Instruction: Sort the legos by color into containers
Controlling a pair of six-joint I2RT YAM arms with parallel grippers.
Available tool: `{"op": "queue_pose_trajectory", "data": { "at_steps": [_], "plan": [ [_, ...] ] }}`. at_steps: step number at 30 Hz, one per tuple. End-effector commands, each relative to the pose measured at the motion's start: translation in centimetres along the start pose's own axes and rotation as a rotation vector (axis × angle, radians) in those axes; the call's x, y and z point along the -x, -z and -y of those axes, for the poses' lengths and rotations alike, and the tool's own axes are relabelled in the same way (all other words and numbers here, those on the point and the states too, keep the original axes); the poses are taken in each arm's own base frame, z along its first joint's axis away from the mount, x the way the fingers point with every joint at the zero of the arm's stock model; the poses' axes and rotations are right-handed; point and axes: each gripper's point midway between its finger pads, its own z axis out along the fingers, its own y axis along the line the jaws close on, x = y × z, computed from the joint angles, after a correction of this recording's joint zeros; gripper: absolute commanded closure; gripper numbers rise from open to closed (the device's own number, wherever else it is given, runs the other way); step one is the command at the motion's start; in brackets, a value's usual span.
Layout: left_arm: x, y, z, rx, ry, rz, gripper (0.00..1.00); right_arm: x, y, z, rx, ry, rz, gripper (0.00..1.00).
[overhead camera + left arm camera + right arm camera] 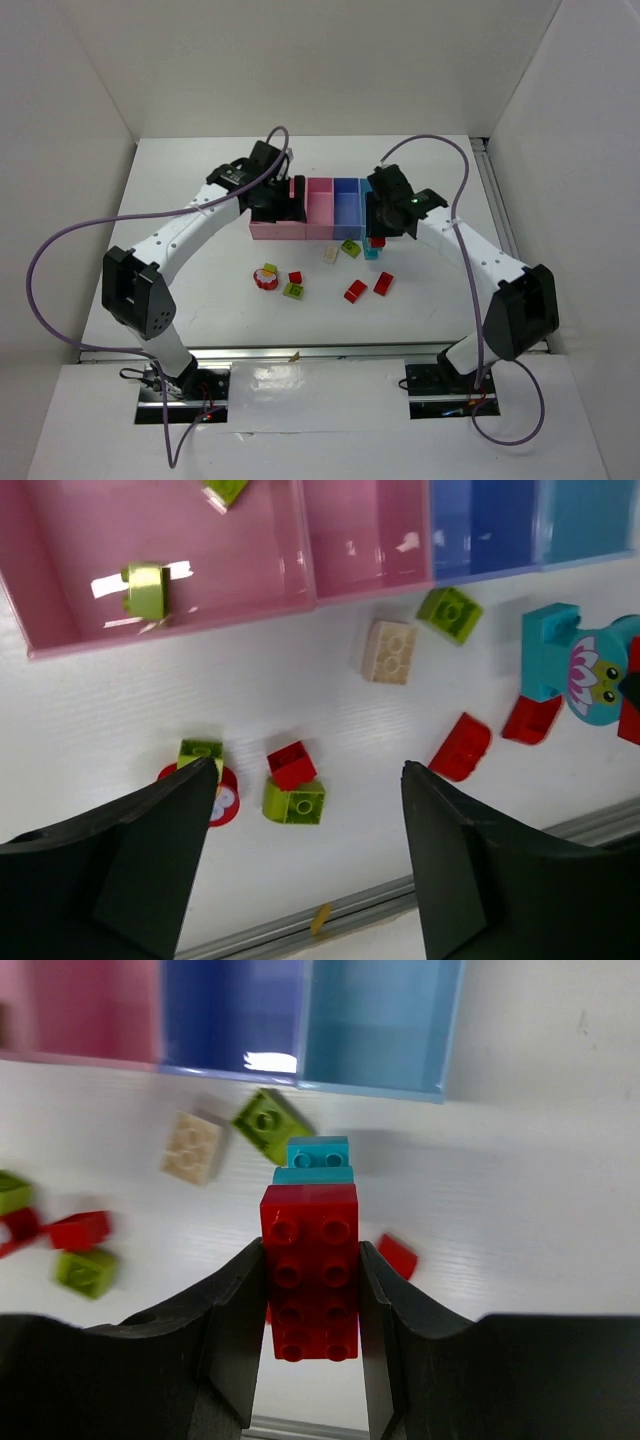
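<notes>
Red long brick (310,1270) is pinched in your right end effector (312,1260), on the near side of the cyan bin (380,1030). Left end effector (308,772) is spread (jaws wide) over loose legos (294,785) on the surface (200,700). Lime bricks (146,588) lie in the wide pink bin (60,630).

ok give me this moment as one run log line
left gripper open, empty | right gripper shut on red brick | wide pink bin: two lime green bricks
</notes>
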Motion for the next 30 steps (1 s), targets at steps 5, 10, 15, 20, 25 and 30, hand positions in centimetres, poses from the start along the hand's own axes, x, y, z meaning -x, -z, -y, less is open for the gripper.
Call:
{"op": "queue_pose_trajectory", "data": {
  "at_steps": [5,10,15,20,25,30],
  "plan": [
    [3.4,5.7,4.2,-0.632,-0.045,0.051,0.08,6.1,7.8,-5.0,0.453,-0.128,0.197,0.86],
    [3.3,8.1,5.2,-0.881,-0.107,0.084,0.09,8.9,10.8,-7.2,0.703,-0.131,0.279,0.86],
    [1.8,10.4,5.6,-1.137,-0.103,0.053,0.09,9.5,13.8,-9.7,0.928,-0.118,0.266,0.86],
    [1.6,11.0,5.8,-1.189,-0.142,0.044,0.11,10.1,15.0,-10.4,1.016,-0.123,0.289,0.86],
    [1.8,10.8,6.0,-1.242,-0.155,0.019,0.08,10.1,15.8,-11.3,1.106,-0.114,0.288,0.86],
    [1.9,10.3,6.7,-1.252,-0.16,-0.002,0.06,10.2,16.0,-11.5,1.132,-0.114,0.284,0.86]
  ]
}}
